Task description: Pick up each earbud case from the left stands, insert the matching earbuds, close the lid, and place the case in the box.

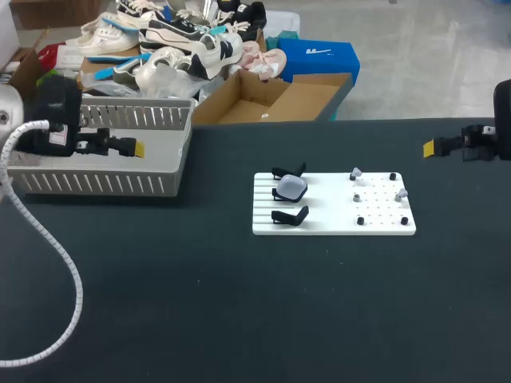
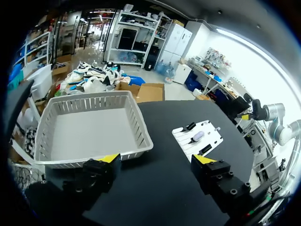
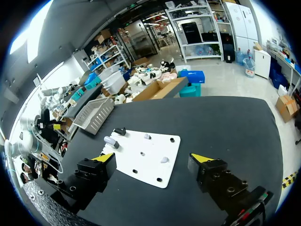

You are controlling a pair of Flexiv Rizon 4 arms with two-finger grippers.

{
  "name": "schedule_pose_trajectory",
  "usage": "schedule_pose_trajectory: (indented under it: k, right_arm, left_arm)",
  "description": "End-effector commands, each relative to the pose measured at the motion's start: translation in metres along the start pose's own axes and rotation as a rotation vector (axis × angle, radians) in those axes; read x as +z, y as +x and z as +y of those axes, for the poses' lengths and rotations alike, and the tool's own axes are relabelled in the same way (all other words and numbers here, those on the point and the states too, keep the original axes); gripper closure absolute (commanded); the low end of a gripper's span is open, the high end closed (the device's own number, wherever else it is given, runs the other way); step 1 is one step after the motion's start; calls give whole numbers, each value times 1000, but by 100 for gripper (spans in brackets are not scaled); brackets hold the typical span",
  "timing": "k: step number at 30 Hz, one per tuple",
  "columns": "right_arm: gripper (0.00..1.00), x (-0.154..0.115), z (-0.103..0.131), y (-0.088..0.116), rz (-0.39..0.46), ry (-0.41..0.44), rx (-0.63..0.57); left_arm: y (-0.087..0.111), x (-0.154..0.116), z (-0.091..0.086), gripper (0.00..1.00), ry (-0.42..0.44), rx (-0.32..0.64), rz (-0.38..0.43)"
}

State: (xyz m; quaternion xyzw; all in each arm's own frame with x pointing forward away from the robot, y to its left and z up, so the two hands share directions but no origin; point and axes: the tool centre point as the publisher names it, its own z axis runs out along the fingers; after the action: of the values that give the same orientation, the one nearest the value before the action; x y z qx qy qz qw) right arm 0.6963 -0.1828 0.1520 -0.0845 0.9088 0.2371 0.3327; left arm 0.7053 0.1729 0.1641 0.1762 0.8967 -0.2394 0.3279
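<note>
A white board (image 1: 327, 219) lies mid-table. On its left side are black stands (image 1: 291, 215), and one grey earbud case (image 1: 290, 188) rests between them. Small grey earbuds (image 1: 356, 172) sit among black pegs on its right half. My left gripper (image 1: 138, 148) hangs open over the grey basket (image 1: 104, 183), far left of the board. My right gripper (image 1: 429, 148) is open at the table's far right edge, well off the board. In the left wrist view the gripper (image 2: 156, 160) is empty, the case (image 2: 198, 136) far ahead. The right wrist gripper (image 3: 152, 157) is empty, with the board and the case (image 3: 111, 141) ahead.
The grey slatted basket (image 2: 138, 123) stands at the table's back left corner. A white coiled cable (image 1: 56, 247) from my left arm loops over the front left of the black tabletop.
</note>
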Motion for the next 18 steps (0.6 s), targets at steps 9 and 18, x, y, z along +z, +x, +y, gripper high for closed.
schedule_pose_trajectory:
  k: [9, 18]
  right_arm:
    - [0, 1, -2, 0, 0, -7, -2]
    - [0, 1, -2, 0, 0, -7, -2]
  left_arm:
    - [-18, 1, -9, 0, 505, 669, -94]
    - [-10, 20, -36, 0, 662, 894, -164]
